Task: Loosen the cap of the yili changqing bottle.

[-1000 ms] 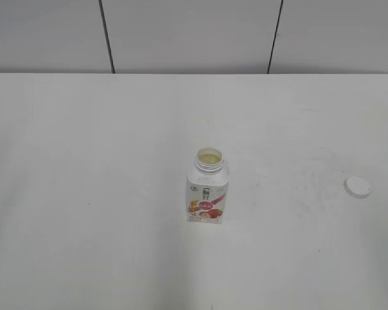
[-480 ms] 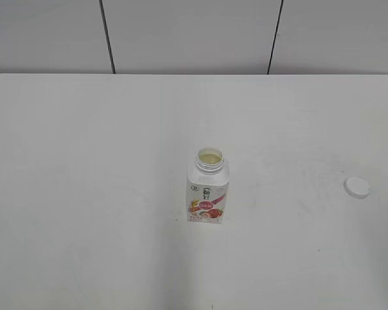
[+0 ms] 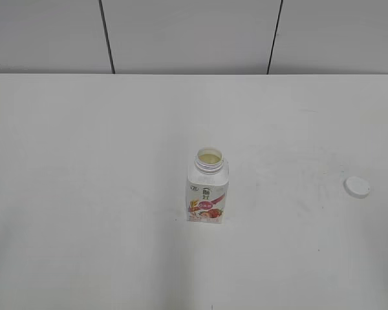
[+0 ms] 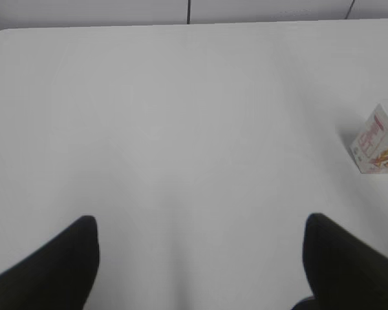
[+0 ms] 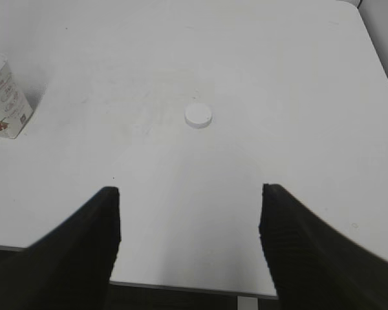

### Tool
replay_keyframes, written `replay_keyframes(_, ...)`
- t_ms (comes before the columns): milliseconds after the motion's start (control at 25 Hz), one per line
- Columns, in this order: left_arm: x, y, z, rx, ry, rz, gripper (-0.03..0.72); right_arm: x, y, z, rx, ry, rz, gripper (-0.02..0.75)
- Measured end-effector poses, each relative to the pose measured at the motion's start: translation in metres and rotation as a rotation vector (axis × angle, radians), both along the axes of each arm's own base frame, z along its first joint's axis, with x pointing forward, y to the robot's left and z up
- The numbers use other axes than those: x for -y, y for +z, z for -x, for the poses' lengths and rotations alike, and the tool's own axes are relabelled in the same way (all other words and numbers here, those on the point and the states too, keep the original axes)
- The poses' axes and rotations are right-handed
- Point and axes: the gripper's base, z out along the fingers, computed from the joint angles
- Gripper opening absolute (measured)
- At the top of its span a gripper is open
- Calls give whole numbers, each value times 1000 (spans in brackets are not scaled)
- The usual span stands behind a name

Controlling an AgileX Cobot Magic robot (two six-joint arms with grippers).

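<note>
One cap (image 3: 357, 186) off, bottle (image 3: 207, 190) upright

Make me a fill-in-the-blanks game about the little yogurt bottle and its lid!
1. The cap lies on the table, to the ____ of the bottle in the exterior view.
2. The bottle's neck is ____, with no cap on it.
3. The bottle stands ____ on the table.
4. The left gripper and the right gripper are both ____ and hold nothing.

Missing words: right; open; upright; open
</note>
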Motion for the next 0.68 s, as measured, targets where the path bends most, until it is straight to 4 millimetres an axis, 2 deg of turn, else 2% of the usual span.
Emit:
replay_keyframes(400,1,0,0,2,-6,1,583,0,0,0,0,0,0,533)
replay_keyframes(680,3,0,0,2,100,7,574,0,0,0,0,0,0,533)
